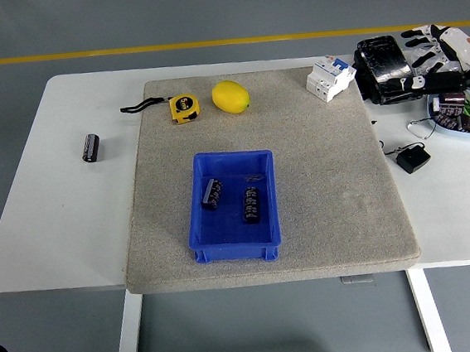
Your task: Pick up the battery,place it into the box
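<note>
A blue box (236, 244) sits on the grey mat, near its front. Two dark batteries lie inside it: one (212, 192) at the left, one (251, 204) at the right. A third battery (91, 146) lies on the white table at the far left, off the mat. My right hand (436, 57) is at the picture's right edge, near the black wrapped block, with its fingers spread and holding nothing. My left hand is partly in view at the bottom left.
A yellow tape measure (183, 107) and a yellow lemon (231, 96) lie at the mat's (327, 184) back. A white breaker (330, 77), a black wrapped block (382, 58) and a black adapter (413, 160) lie at the right.
</note>
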Available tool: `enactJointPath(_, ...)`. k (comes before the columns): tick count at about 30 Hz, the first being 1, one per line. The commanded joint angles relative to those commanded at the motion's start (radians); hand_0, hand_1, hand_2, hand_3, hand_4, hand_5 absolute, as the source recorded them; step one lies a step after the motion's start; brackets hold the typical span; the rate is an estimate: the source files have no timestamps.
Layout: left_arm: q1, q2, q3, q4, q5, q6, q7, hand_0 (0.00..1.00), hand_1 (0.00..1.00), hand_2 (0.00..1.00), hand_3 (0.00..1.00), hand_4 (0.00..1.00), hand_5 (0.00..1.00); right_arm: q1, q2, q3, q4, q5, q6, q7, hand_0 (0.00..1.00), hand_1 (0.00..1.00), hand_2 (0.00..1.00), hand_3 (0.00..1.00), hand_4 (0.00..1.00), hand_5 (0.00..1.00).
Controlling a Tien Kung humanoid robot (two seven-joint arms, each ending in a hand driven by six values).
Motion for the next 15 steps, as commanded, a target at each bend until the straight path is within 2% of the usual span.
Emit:
enactJointPath(1, 0.000, -0.001, -0.002, 0.000, 0.006, -0.001, 0.000, 0.732, 0.695, 0.736, 0.565, 0.592, 0.536, -0.017, 0.007, 0.026, 0.009, 0.031, -0.003, 0.010, 0.515, 0.603, 0.766, 0.795, 0.998, 0.416)
enactJointPath(6, 0.002, -0.003, -0.006, 0.003, 0.015, 0.000, -0.003, 0.732, 0.695, 0.736, 0.565, 0.592, 0.536, -0.094, 0.031, 0.113, 0.049, 0.213, -0.026, 0.069, 0.515, 0.603, 0.766, 0.795, 0.998, 0.416)
enactJointPath(7, 0.002, -0.004, -0.007, 0.003, 0.018, 0.000, -0.004, 0.731, 0.693, 0.735, 0.565, 0.591, 0.537, -0.116, 0.037, 0.130, 0.059, 0.258, -0.027, 0.090, 0.632, 0.675, 0.797, 0.806, 0.998, 0.570)
enactJointPath(12, 0.004, -0.007, -0.004, 0.005, 0.015, 0.003, -0.007, 0.731, 0.693, 0.735, 0.565, 0.591, 0.537, -0.200, 0.062, 0.177, 0.092, 0.466, -0.023, 0.149, 0.632, 0.675, 0.797, 0.806, 0.998, 0.570)
enactJointPath(13, 0.005, -0.008, -0.005, 0.006, 0.016, 0.003, -0.007, 0.731, 0.692, 0.733, 0.565, 0.588, 0.535, -0.215, 0.067, 0.185, 0.097, 0.508, -0.018, 0.153, 0.734, 0.739, 0.833, 0.834, 0.998, 0.625)
enactJointPath(15, 0.007, -0.009, -0.005, 0.006, 0.017, 0.002, -0.008, 0.731, 0.692, 0.733, 0.565, 0.588, 0.535, -0.244, 0.076, 0.199, 0.103, 0.587, -0.007, 0.160, 0.734, 0.739, 0.833, 0.834, 0.998, 0.625)
